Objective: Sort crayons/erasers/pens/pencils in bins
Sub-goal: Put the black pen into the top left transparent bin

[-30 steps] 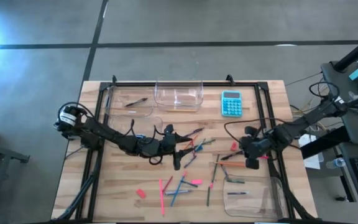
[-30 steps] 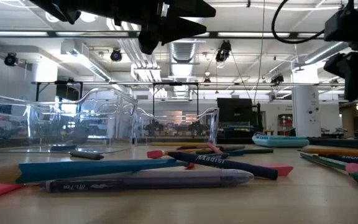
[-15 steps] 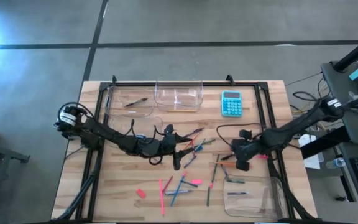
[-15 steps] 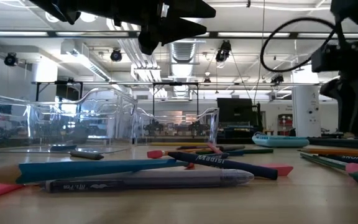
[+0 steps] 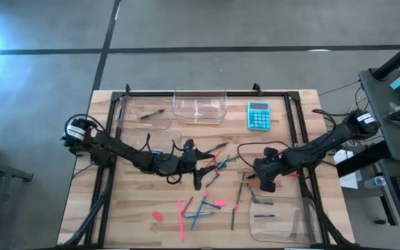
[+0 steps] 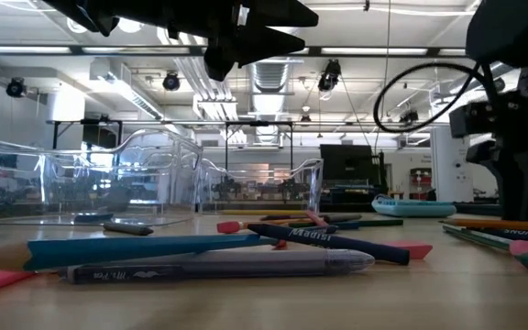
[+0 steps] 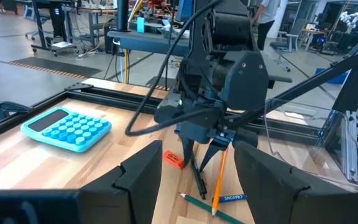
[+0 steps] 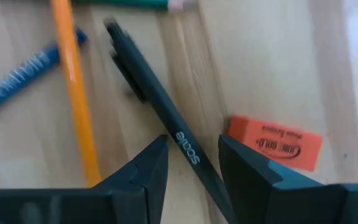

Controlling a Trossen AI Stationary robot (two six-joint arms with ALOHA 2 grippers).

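The right gripper (image 5: 267, 186) is being held low over the table's right-centre, its fingers (image 8: 148, 180) parted and straddling a black pen (image 8: 166, 121) that is lying on the wood; nothing is being gripped, though whether the fingertips are touching the pen cannot be told from the wrist view. Just beside the pen a red-orange eraser (image 8: 275, 142) is lying flat, and on the pen's other side an orange pencil (image 8: 74, 87) and a blue crayon (image 8: 20, 71) are resting, with a green pencil (image 7: 213, 208) near them. A clear bin (image 5: 283, 221) is sitting at the table's near right corner, close to this gripper, with a dark stick or two inside it. The left gripper (image 5: 198, 167) is being held above the table's middle, over a scatter of coloured sticks, its fingers (image 7: 138, 177) spread and empty. Nearer the front edge, a small pink eraser (image 5: 157, 216) is lying apart from the bright pink sticks (image 5: 181, 217), and another pink eraser (image 5: 219, 203) is lying among blue pencils. Along the far edge a shallow bin (image 5: 144, 114) holding a dark pen and a taller bin (image 5: 200, 105) are standing side by side, with a turquoise calculator (image 5: 258, 114) to their right
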